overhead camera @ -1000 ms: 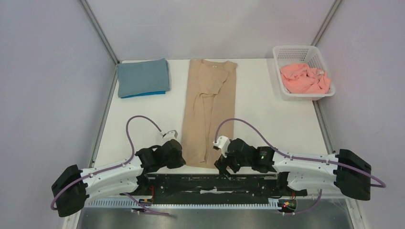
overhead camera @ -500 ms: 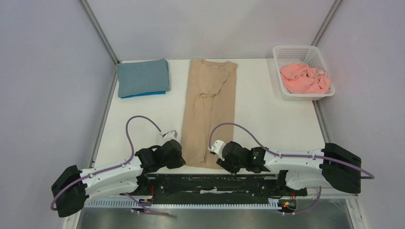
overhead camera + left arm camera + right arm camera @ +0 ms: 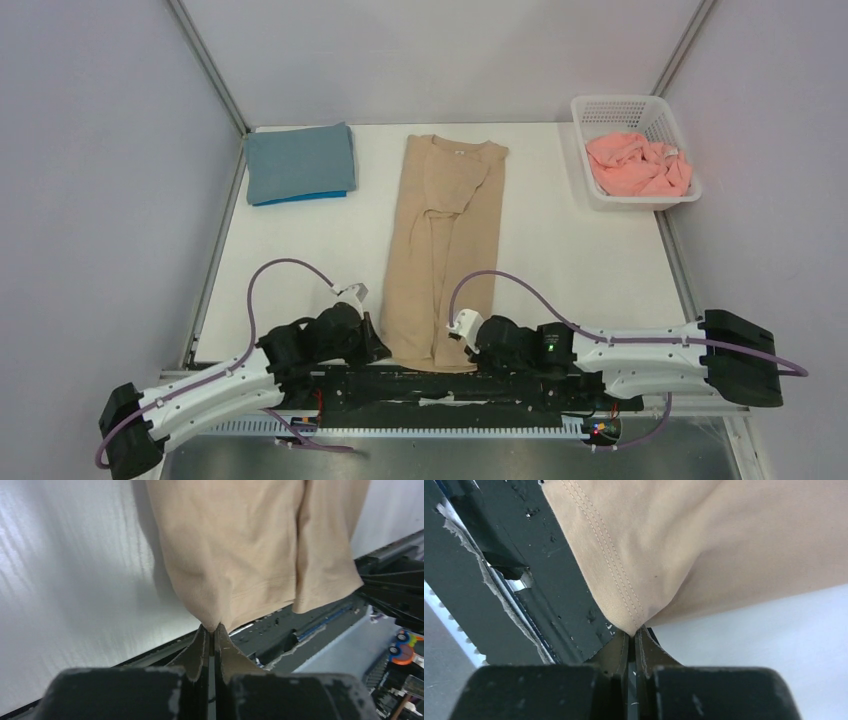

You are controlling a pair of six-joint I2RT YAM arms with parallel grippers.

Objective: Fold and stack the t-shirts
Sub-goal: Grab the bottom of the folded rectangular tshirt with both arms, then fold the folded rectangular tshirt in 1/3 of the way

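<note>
Tan tee (image 3: 445,250) | right gripper (image 3: 633,634) just snapped onto its 5 o'clock hem corner | left gripper (image 3: 211,630) pinching 7 o'clock corner | I reckon it's ready to fold

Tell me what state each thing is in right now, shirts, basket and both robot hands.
tan t-shirt, folded into a long strip, near corners pinched.
slate-blue t-shirt, folded, on top of the stack.
bright blue t-shirt, folded, underneath it.
pink t-shirt, crumpled in the white basket.
white basket, upright.
left hand, shut on the tan t-shirt's hem.
right hand, shut on the same hem.
</note>
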